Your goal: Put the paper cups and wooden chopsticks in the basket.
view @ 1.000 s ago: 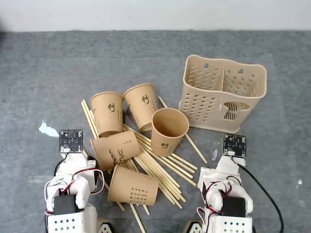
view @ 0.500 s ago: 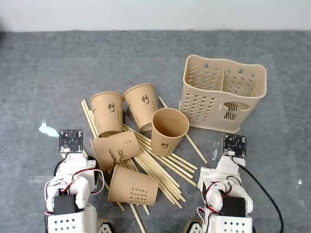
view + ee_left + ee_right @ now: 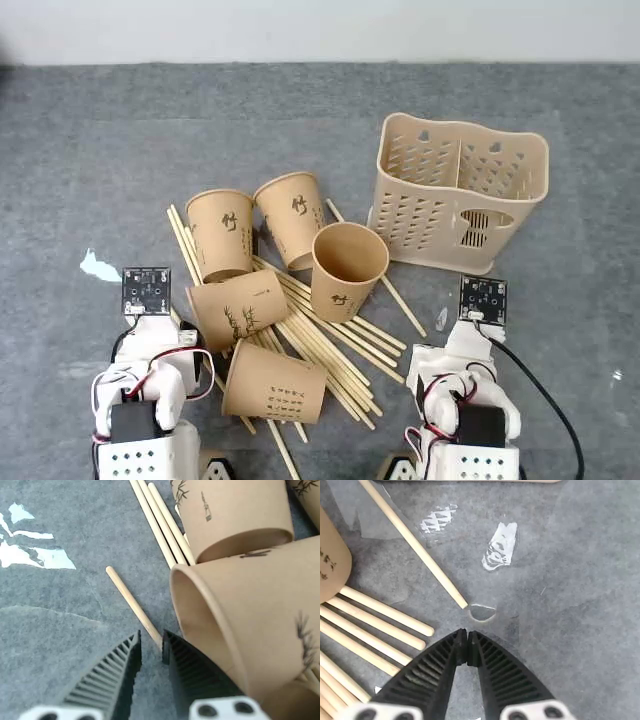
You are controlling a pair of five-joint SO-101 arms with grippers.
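— So, how do the arms sit?
— Both are folded back low at the near edge of the bench (image 3: pixel 300 120). The left fingers (image 3: pixel 131 656) stand slightly apart, and the end of a loose chopstick (image 3: pixel 131 600) reaches the narrow gap at their tips. A cup (image 3: pixel 250 615) lies on its side just beside them.
— And the right?
— The right fingers (image 3: pixel 468 652) are pressed together, with another chopstick (image 3: pixel 415 545) ending just ahead of the tips.
— The basket?
— The basket (image 3: pixel 420 215) stands upright, well ahead of the right fingers. The cups (image 3: pixel 348 265) and chopsticks (image 3: pixel 330 350) lie heaped outside it.
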